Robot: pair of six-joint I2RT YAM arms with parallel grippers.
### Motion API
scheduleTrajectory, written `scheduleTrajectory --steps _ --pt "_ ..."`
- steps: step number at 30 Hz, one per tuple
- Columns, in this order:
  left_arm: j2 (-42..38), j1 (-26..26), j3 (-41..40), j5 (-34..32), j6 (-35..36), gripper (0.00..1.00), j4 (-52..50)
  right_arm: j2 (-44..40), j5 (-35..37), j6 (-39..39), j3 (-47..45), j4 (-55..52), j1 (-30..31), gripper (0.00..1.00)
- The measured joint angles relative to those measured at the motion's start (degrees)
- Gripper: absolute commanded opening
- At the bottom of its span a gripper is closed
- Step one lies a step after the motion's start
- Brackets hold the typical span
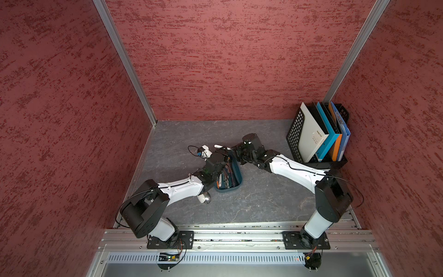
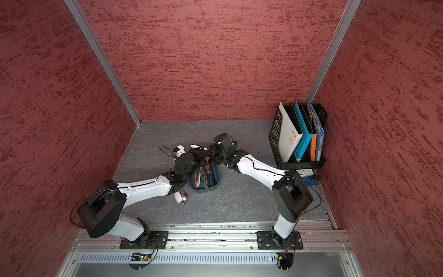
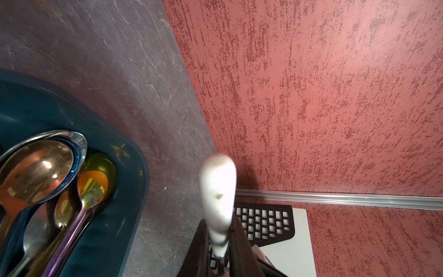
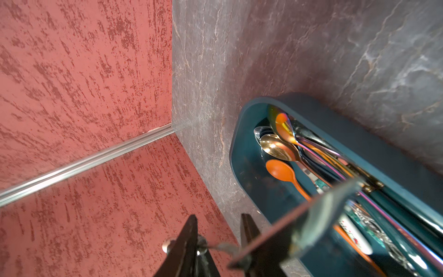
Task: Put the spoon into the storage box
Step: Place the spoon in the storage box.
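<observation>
The spoon has a white handle (image 3: 219, 191) that narrows to a metal stem, and my left gripper (image 3: 219, 230) is shut on it near that stem. In both top views the handle tip (image 1: 218, 146) (image 2: 194, 145) pokes out past the left gripper (image 1: 221, 152) at the far end of the dark teal storage box (image 1: 237, 172) (image 2: 217, 178). The box (image 4: 242, 134) (image 3: 134, 167) holds several spoons. My right gripper (image 4: 220, 217) (image 1: 233, 153) hovers at the same far end with its fingers apart. A blurred metal piece (image 4: 223, 247) crosses between them.
A black mesh file rack (image 1: 293, 134) with several binders stands in the back right corner, and a small blue object (image 2: 309, 177) lies in front of it. A white-and-metal utensil (image 1: 205, 198) lies under my left forearm. Red walls close in three sides.
</observation>
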Motion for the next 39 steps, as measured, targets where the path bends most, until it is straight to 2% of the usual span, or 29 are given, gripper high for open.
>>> scheduleTrajectory --steps 3,12,18,30,31,33,35,36,38,39 --pt "0.0 -0.1 -0.3 0.4 0.1 0.00 0.9 0.0 -0.1 0.8 0.0 0.6 -0.2 0.41" --pt "0.2 -1.1 -0.6 0.3 0.4 0.00 2.5 0.0 1.2 5.4 -1.4 4.6 -0.2 0.38" --pt "1.0 -1.7 -1.0 0.3 0.1 0.00 3.6 0.0 4.7 10.4 -5.9 9.9 0.7 0.26" --pt "1.5 -2.3 -1.5 0.4 -2.1 0.01 5.8 0.0 8.3 13.7 -5.8 12.5 0.9 0.05" --pt "1.7 -2.3 -1.5 0.4 -2.2 0.05 6.1 0.0 8.5 13.7 -5.7 12.4 0.9 0.05" --pt "1.9 -2.3 -1.5 0.5 -2.2 0.19 6.8 0.0 8.6 13.7 -5.4 12.1 0.9 0.04" --pt "1.9 -2.2 -1.6 0.9 -1.8 0.46 7.0 0.0 8.6 13.6 -5.2 11.8 0.9 0.04" --pt "1.9 -2.3 -1.7 1.3 -1.2 0.55 7.0 0.0 8.7 13.6 -5.1 11.7 0.9 0.04" --pt "1.9 -2.2 -2.0 2.3 0.0 0.69 6.8 0.0 8.7 13.3 -5.1 11.5 0.9 0.03" --pt "1.8 -2.2 -2.0 2.7 0.8 0.72 6.4 0.0 8.7 13.1 -5.1 11.3 0.8 0.03"
